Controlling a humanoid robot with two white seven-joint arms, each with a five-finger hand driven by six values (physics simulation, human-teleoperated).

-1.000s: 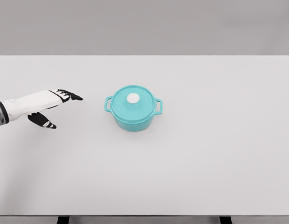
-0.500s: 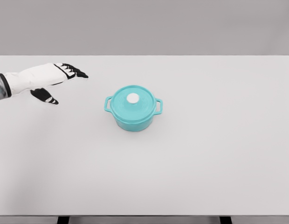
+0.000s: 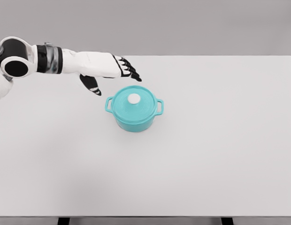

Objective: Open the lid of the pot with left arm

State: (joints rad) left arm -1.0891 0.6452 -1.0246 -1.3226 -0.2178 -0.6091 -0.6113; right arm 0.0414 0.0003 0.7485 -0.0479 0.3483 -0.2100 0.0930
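1. Teal pot (image 3: 134,117) sits on the white surface (image 3: 206,154), a little left of its middle, with two side handles.
2. Its teal lid (image 3: 134,104), with a white knob (image 3: 134,98), rests closed on the pot.
3. The left hand (image 3: 110,70) hovers just behind the pot's left side, fingers spread, thumb hanging down, holding nothing.

Bright even light, soft faint shadows, sharp, no glare
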